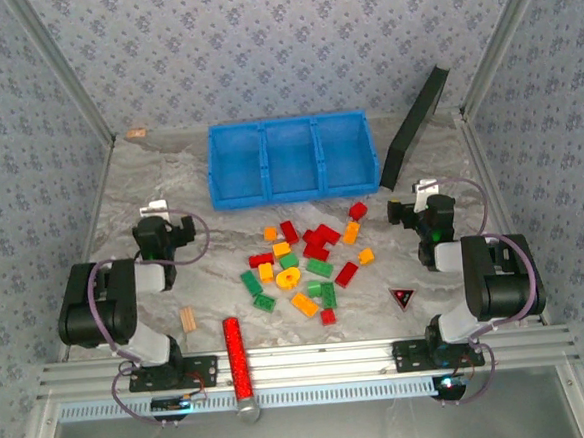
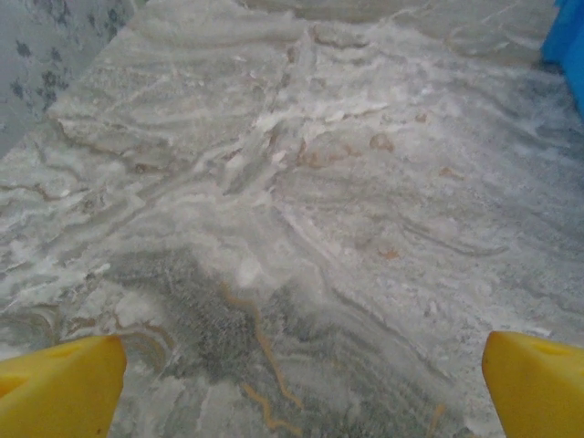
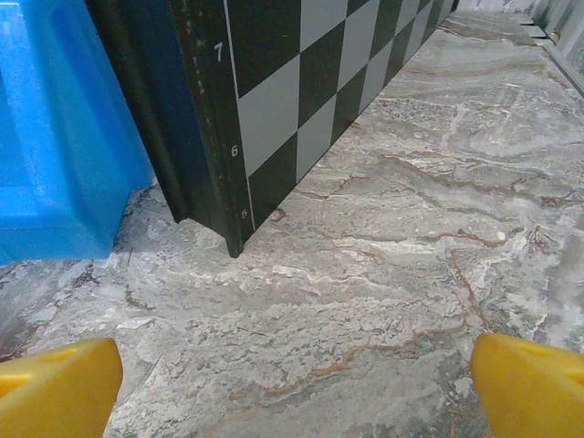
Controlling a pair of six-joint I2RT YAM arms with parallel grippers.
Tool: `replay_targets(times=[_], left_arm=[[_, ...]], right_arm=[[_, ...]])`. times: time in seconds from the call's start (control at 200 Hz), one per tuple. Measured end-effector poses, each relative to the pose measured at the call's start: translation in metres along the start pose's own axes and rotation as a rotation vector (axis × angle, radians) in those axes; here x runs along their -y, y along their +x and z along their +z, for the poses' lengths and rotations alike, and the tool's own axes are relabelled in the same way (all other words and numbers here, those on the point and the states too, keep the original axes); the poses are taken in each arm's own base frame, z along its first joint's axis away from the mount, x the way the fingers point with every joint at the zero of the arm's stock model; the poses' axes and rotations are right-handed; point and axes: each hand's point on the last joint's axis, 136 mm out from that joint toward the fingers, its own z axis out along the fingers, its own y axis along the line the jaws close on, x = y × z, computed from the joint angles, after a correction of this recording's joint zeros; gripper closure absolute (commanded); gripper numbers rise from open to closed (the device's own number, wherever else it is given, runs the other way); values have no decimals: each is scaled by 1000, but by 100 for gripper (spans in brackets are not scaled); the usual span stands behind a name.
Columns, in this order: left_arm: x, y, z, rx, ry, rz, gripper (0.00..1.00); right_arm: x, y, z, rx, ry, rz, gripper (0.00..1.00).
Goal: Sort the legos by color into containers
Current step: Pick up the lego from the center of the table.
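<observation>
Several red, green and orange legos (image 1: 305, 263) lie scattered at the table's middle. Behind them stands the blue bin (image 1: 293, 159), its three containers side by side. My left gripper (image 1: 156, 210) is at the left, well apart from the bricks. It is open, and its yellow fingertips (image 2: 59, 383) have only bare marble between them. My right gripper (image 1: 425, 190) sits at the right near the bin's right end (image 3: 50, 137). It is open too, with nothing between its yellow fingertips (image 3: 534, 383).
A black checkered panel (image 1: 416, 125) leans against the back right, close to the bin (image 3: 274, 82). A red glittery cylinder (image 1: 237, 355) lies at the front edge. A tan wooden block (image 1: 188, 319) sits near the left arm. A small triangular tag (image 1: 403, 297) lies front right.
</observation>
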Motion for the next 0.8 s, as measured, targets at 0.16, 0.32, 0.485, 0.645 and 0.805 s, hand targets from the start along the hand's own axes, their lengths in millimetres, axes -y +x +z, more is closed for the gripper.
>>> replay_targets(times=[0.16, 0.32, 0.485, 0.645, 0.805], left_arm=[[8, -90, -24, 72, -45, -14, 0], [47, -184, -74, 173, 55, -34, 0], [80, -206, -100, 91, 182, -18, 0], [117, -184, -111, -62, 290, 57, 0], [142, -156, -126, -165, 370, 131, 0]], right_arm=[[-9, -7, -5, -41, -30, -16, 0], [-26, -60, -21, -17, -79, 12, 0], [-78, -87, -31, -77, -225, 9, 5], [-126, -73, -18, -269, -330, -38, 9], [-160, -39, -8, -454, -372, -99, 13]])
